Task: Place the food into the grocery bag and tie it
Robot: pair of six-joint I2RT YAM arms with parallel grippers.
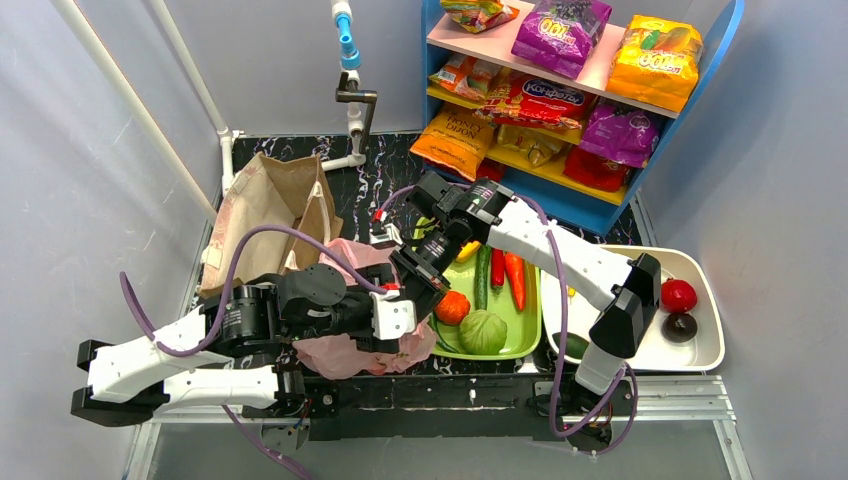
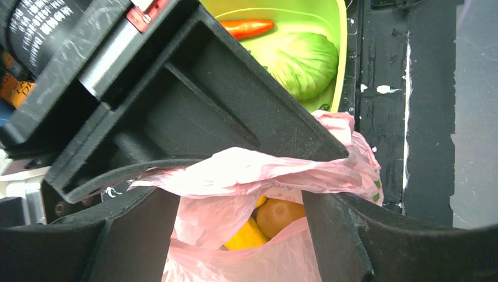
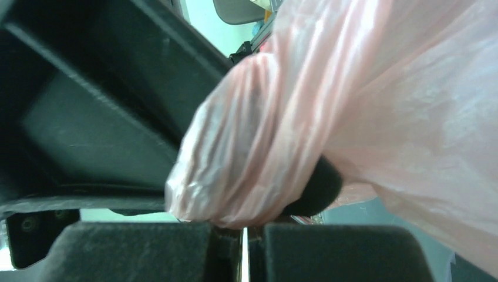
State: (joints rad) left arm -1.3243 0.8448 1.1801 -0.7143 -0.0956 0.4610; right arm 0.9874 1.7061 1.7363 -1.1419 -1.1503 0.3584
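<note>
- 2 grippers meet over the grocery bag [image 1: 345,358], which lies crumpled on the dark table [image 1: 400,160] close to 1 brown paper bag [image 1: 262,205].
- Right gripper [image 3: 244,238]: its jaws are almost closed, and a twisted bunch of the pink plastic is caught at the seam between them.
- Left gripper [image 2: 239,198]: its jaws stand wide, and the loose mouth of the bag passes between them without being squeezed.
- Inside the bag, the left wrist view shows 1 brown onion [image 2: 281,214] and 1 yellow fruit [image 2: 246,236], touching each other.
- 1 green tray [image 1: 520,337], just right of the bag, holds 1 cabbage [image 1: 483,332], 1 round orange fruit [image 1: 452,307], 1 cucumber [image 1: 483,278], 1 red chili [image 1: 497,268] and 1 carrot [image 1: 516,282].
- 1 white tray [image 1: 700,358], further right, holds 1 red fruit [image 1: 678,295] and 1 dark onion [image 1: 679,326], near each other.
- 1 blue shelf [image 1: 590,210] behind the trays carries several snack packets [image 1: 655,60].
</note>
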